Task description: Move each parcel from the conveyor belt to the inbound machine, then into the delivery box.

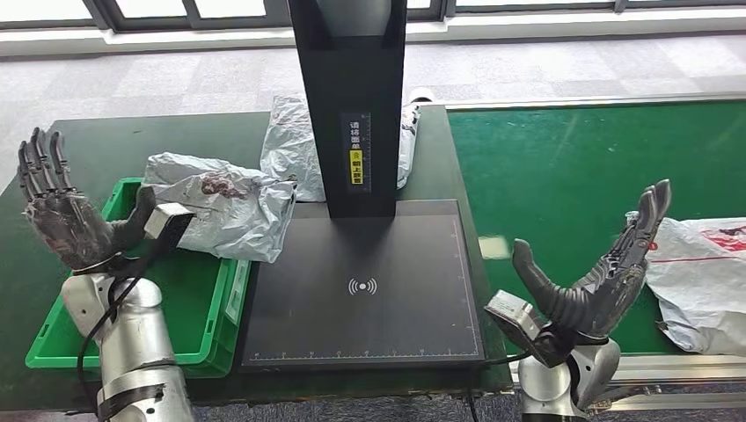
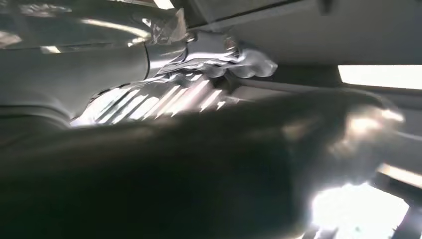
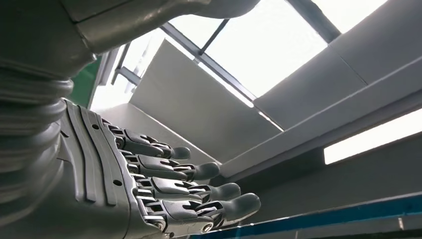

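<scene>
A white plastic mailer parcel with red print (image 1: 704,277) lies crumpled on the green conveyor belt (image 1: 563,167), just beside the robot's raised right hand (image 1: 607,272), which holds nothing, its fingers spread wide and its palm turned away from the bag. The left hand (image 1: 62,207) is likewise empty and open, fingers upright, above the green plastic delivery box (image 1: 123,352). A silvery-grey crinkled poly-bag parcel (image 1: 224,202) drapes over that box's rim and onto the black scanning pad of the inbound machine (image 1: 361,290); a second grey bag (image 1: 290,145) sits behind the machine's black post (image 1: 352,97) on the dark worktop (image 1: 114,141). The belt parcel looks light, limp and slick, likely to sag and slide in a loose grip. The near bunched edge, where the film folds thickly, seems the surest place to pinch; a flat grab on the smooth face may slip.
</scene>
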### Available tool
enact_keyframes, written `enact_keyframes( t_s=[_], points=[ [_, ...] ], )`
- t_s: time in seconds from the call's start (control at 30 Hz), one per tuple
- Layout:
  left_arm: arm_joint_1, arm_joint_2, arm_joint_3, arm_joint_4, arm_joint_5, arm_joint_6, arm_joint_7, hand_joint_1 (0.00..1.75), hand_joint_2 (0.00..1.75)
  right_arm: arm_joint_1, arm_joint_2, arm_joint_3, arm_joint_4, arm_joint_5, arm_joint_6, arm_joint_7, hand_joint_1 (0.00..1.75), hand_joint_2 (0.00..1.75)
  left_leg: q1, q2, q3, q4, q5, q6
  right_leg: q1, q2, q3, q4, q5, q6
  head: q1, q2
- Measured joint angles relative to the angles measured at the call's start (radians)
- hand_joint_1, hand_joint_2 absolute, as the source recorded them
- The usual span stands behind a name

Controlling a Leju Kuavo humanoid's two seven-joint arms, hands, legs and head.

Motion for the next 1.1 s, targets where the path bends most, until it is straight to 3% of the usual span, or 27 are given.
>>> enact_keyframes(
  t_s=[0.07,0.1,0.2,0.27,0.33,0.47,0.57,0.67,0.83,1.1],
  points=[
    [0.032,-0.008,-0.033,-0.002,0.323,-0.051,-0.029,0.00,0.00,-0.008,-0.001,-0.053,0.017,0.078,0.000,0.053,0.00,1.75,0.000,0.000,0.001,0.000,0.000,0.000,0.000,0.000,0.000,-0.001,0.000,0.000,0.000,0.000],
    [0.066,-0.013,-0.085,-0.010,0.528,-0.125,-0.030,0.00,0.00,-0.022,-0.001,-0.101,0.034,0.141,0.000,0.071,0.00,1.75,-0.001,0.000,0.001,0.000,0.000,0.000,0.000,0.000,0.000,-0.001,0.000,0.000,0.000,0.000],
    [0.190,-0.018,-0.328,-0.054,1.068,-0.539,-0.032,0.00,0.00,-0.117,-0.006,-0.344,0.128,0.363,0.000,0.038,0.00,1.75,-0.001,-0.003,-0.003,0.002,0.000,0.002,-0.001,-0.003,0.000,-0.002,0.001,0.003,0.000,0.000],
    [0.243,-0.008,-0.482,-0.085,1.212,-0.802,-0.032,0.00,0.00,-0.188,-0.018,-0.528,0.203,0.470,0.000,0.013,0.00,1.75,0.000,-0.008,-0.007,0.003,0.000,0.004,-0.002,-0.008,0.001,-0.003,0.002,0.005,0.000,0.000],
    [0.289,0.004,-0.590,-0.117,1.248,-0.908,-0.032,0.00,0.00,-0.236,-0.035,-0.659,0.262,0.547,0.000,0.046,0.00,1.75,-0.001,-0.009,-0.008,0.004,0.000,0.006,-0.004,-0.009,0.001,-0.003,0.002,0.006,0.000,0.000],
    [0.354,0.019,-0.706,-0.158,1.289,-0.906,-0.032,0.00,0.00,-0.278,-0.089,-0.739,0.354,0.654,0.000,0.311,0.00,1.75,-0.001,-0.007,-0.008,0.004,-0.001,0.008,-0.004,-0.007,0.000,-0.003,0.002,0.008,0.000,0.000],
    [0.390,0.022,-0.741,-0.183,1.303,-0.910,-0.032,0.00,0.00,-0.282,-0.149,-0.705,0.425,0.665,0.000,0.537,0.00,1.75,-0.001,-0.010,-0.008,0.004,-0.001,0.008,-0.004,-0.009,0.000,-0.003,0.002,0.008,0.000,0.000],
    [0.422,0.026,-0.766,-0.207,1.310,-0.906,-0.032,0.00,0.00,-0.283,-0.218,-0.643,0.506,0.665,0.000,0.665,0.00,1.75,-0.001,-0.009,-0.009,0.004,-0.002,0.008,-0.004,-0.009,0.000,-0.003,0.001,0.009,0.000,0.000],
    [0.459,0.030,-0.788,-0.239,1.311,-0.903,-0.032,0.00,0.00,-0.295,-0.309,-0.576,0.644,0.653,0.000,0.763,0.00,1.75,-0.001,-0.010,-0.009,0.004,-0.002,0.008,-0.004,-0.010,0.000,-0.003,0.001,0.009,0.000,0.000],
    [0.481,0.032,-0.795,-0.260,1.311,-0.905,-0.032,0.00,0.00,-0.307,-0.372,-0.550,0.761,0.656,-0.001,0.772,0.00,1.75,-0.001,-0.010,-0.008,0.004,-0.001,0.008,-0.004,-0.010,0.000,-0.003,0.001,0.009,0.000,0.000]
  ],
)
